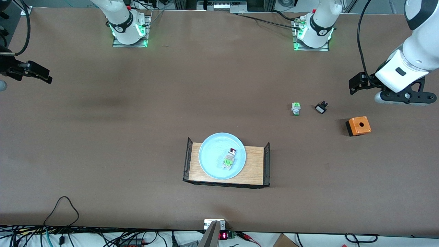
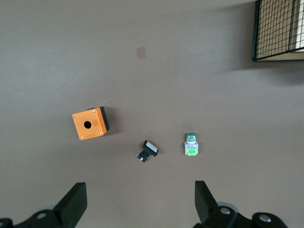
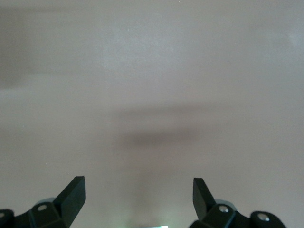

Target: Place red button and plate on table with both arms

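Observation:
The pale-blue plate [image 1: 212, 151] lies in a small wood-floored tray [image 1: 255, 164] near the middle of the brown table [image 1: 137, 116]. The red button [image 1: 229, 158] lies on its side on the plate, dark red cap pointing toward the robots' bases. My left gripper [image 1: 357, 83] hangs open and empty over the left arm's end of the table; the left wrist view shows its fingers spread wide [image 2: 141, 199]. My right gripper [image 1: 37, 73] hangs open and empty over bare table at the right arm's end, as its wrist view [image 3: 137, 194] shows.
A green-capped button [image 1: 296, 108] [image 2: 190, 144], a small black-and-white switch [image 1: 321, 107] [image 2: 148, 150] and an orange box with a hole [image 1: 358, 126] [image 2: 89, 124] lie on the table under the left gripper. The tray's black wire end [image 2: 278, 28] shows in the left wrist view.

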`<state>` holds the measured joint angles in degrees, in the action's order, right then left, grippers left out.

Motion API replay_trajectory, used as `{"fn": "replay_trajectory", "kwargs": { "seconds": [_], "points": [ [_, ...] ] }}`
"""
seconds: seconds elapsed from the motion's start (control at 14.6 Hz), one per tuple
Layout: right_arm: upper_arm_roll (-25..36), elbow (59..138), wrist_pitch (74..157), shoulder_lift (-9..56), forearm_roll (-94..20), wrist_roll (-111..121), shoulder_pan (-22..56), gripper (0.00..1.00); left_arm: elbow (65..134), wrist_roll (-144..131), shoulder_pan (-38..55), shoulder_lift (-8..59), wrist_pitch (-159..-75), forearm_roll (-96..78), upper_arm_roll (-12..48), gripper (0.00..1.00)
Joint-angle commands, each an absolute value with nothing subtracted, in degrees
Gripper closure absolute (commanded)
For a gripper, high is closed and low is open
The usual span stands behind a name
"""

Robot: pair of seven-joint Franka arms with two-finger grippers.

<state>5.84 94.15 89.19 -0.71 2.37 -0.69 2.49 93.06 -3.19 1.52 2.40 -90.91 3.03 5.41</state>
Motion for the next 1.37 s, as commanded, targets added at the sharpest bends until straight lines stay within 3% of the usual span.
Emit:
{"fn": "replay_trajectory", "kwargs": {
  "seconds": [0.0, 0.21, 0.55, 1.1, 1.3],
  "points": [
    [5.71, 94.04, 89.38, -0.35, 1.76, 0.26, 2.46, 0.0, 92.99, -3.69, 1.49, 1.14, -87.64, 2.55, 5.62, 0.0],
    [5.71, 94.04, 89.91, -0.18, 1.5, 0.18, 2.55, 0.0, 90.88, -3.34, 1.49, 2.02, -81.57, 1.67, 6.5, 0.0],
    [5.71, 94.04, 89.39, -0.26, 1.58, 0.26, 2.37, 0.0, 89.48, -2.9, 1.93, 3.6, -81.56, -6.14, 7.82, 0.0],
    [5.54, 93.87, 88.86, -0.79, 1.76, 0.26, 2.55, 0.0, 72.98, 0.18, 11.06, 19.23, -83.66, -6.42, 9.76, 0.0],
    [5.71, 93.78, 88.77, -0.79, 1.85, 0.35, 2.55, 0.0, 69.09, 0.18, 16.95, 24.51, -91.28, -4.15, 9.67, 0.0]
  ]
}}
